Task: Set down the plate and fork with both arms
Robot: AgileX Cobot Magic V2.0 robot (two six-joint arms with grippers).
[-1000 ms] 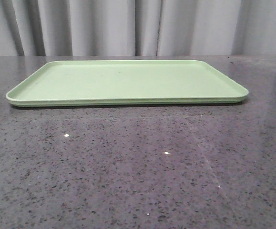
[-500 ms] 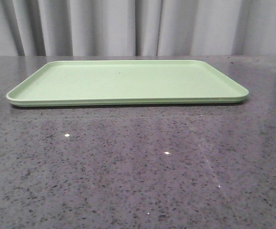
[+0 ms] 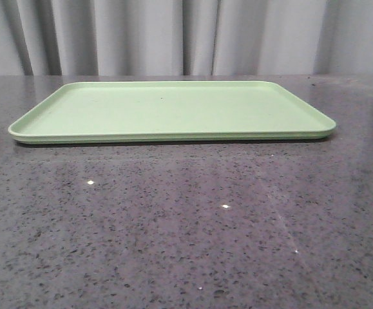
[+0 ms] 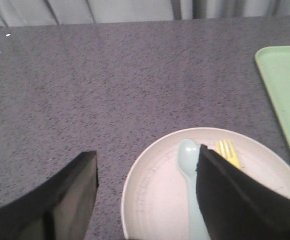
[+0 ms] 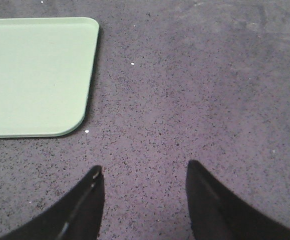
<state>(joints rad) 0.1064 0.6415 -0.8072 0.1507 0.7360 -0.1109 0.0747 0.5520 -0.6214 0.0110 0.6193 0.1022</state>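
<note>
Left wrist view: we see our left gripper (image 4: 147, 162) spread wide over the plate (image 4: 160, 190), which holds the fork (image 4: 228, 152) and spoon (image 4: 190, 175). Our right gripper (image 5: 143, 172) is spread too, beside the tray (image 5: 34, 75).

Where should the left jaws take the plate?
Probably at the rim of the plate nearest the left gripper, one jaw inside and one outside, as they already straddle it. The thin raised edge suits pinching; spoon and fork lie further in.

Even, soft light; small glints on the table (image 3: 173, 225) (wrist views slightly blurred).
</note>
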